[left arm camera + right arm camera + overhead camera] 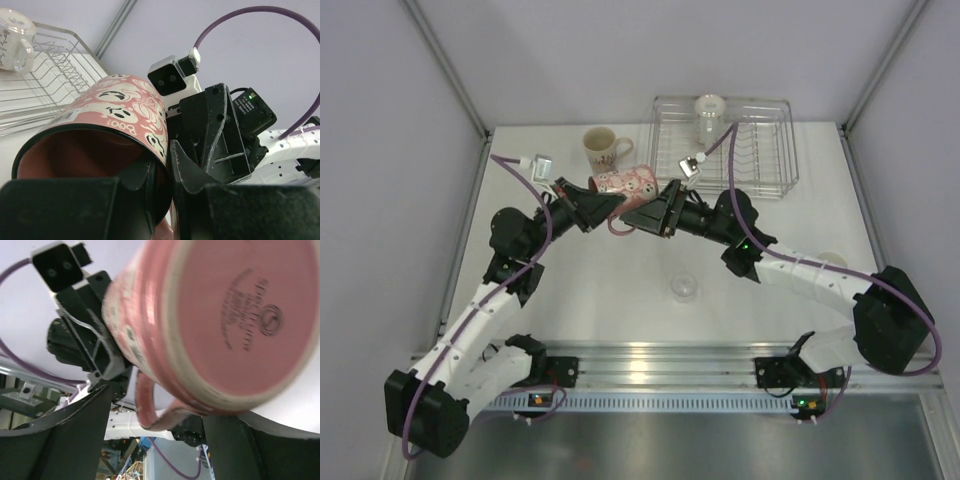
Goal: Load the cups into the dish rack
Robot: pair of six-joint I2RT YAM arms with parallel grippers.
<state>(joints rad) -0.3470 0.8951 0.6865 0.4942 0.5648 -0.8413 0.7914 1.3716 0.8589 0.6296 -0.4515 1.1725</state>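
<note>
My left hand [592, 200] pinches the rim of the pink mug [625, 183], held sideways above the desk [620, 300], near the rack [780, 140]. My right hand [642, 205] stands open around its base, not gripping. If the left lets go early, the mug may fall.

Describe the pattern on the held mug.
The mug is pink with cream ghost faces; left wrist view.

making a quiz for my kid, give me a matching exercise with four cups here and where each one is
Things:
1 pink mug
2 cream mug
3 clear mug
4 small glass

Places:
a in the rack
b on the table, far from the rack
c held in the air
d on the table beside the rack

Pairs: 1-c; 2-d; 3-a; 4-b
</note>
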